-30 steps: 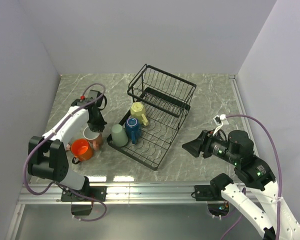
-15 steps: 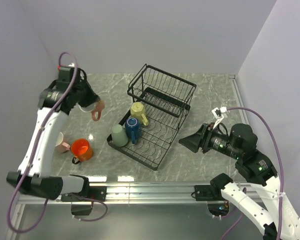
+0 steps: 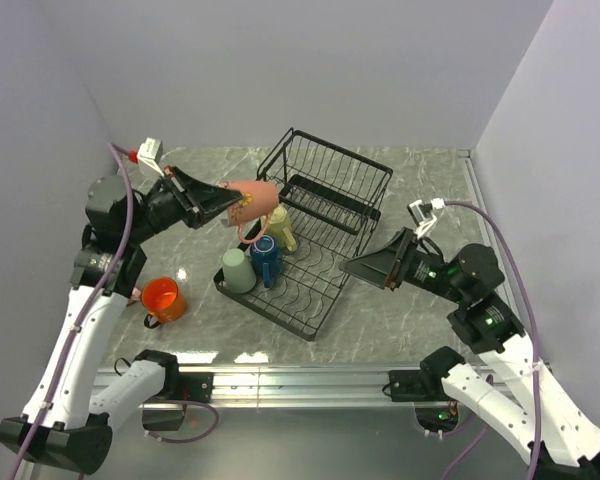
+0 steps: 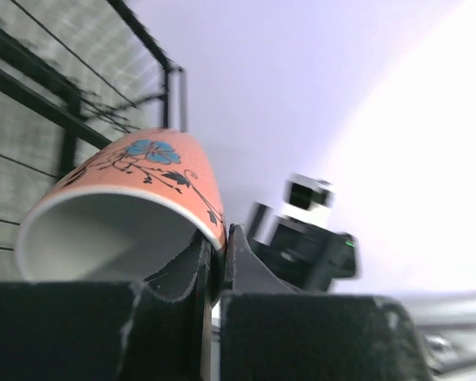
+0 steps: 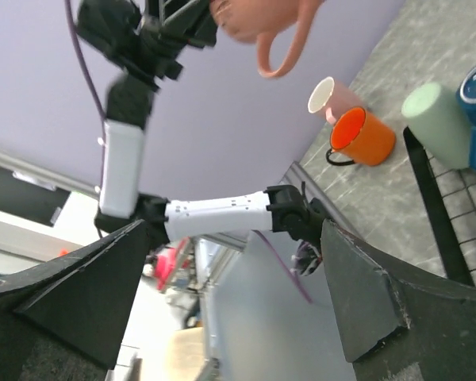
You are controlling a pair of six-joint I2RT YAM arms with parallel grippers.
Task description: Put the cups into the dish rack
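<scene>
Grey marbled tabletop (image 3: 430, 200) is carrying the dish rack (image 3: 342, 152). Above its left end, the left tool (image 3: 223, 208) is pinching the rim of a salmon cup (image 3: 252, 198), which is lying sideways in the air. Being glazed ceramic, it is probably slick and breakable, and its wall is giving only a thin hold. The right tool (image 3: 352, 266) is gaping wide and empty to the rack's right.

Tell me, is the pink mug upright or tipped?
Tipped: the pink mug lies sideways in the left end effector, handle hanging down.

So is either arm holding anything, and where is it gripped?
The left gripper pinches the salmon mug by its rim; the right gripper holds nothing.
</scene>
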